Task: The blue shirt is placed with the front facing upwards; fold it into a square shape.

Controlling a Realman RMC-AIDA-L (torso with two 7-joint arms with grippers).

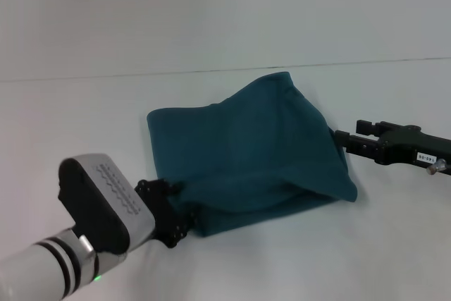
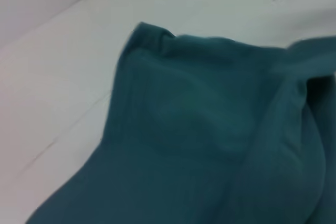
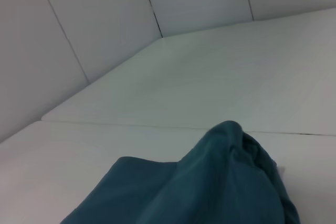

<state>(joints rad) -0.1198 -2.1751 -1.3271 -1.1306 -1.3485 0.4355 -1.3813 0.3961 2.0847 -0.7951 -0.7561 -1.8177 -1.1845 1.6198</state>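
Left gripper (image 1: pixel 171 211): nearest the camera, at the shirt's near-left corner. Its dark fingers are buried in the bunched hem, but it is still open, just closing on that cloth; the fingertips themselves are covered.
Blue shirt (image 1: pixel 246 153): mid-table on the white table (image 1: pixel 84 125), already doubled into a rough, lumpy block, no lettering or collar showing. The near edge sags in a rolled fold, and the far-right corner peaks upward.
Right gripper (image 1: pixel 337 136): further back on the right, its tip meeting the shirt's right edge. It is open and not pinching cloth; its own wrist view shows mostly bare table and wall, with raised fabric (image 3: pixel 231 182) at the bottom.
Stage (judgement): a late fold, with the shape not yet square.
Risk 1: uneven pull between the two arms would skew the block, since the grippers sit at different depths.
Risk 2: a nudge now could let the peaked corner slump and open the layers, because the fabric is loose and stands proud of the table.
Risk 3: a thin pinch at the left hem may slip and drag only the top layer.
Hidden: the left fingertips, the underlying layers, the sleeves and the collar.
Far: a table seam (image 1: pixel 141 74), then plain wall.
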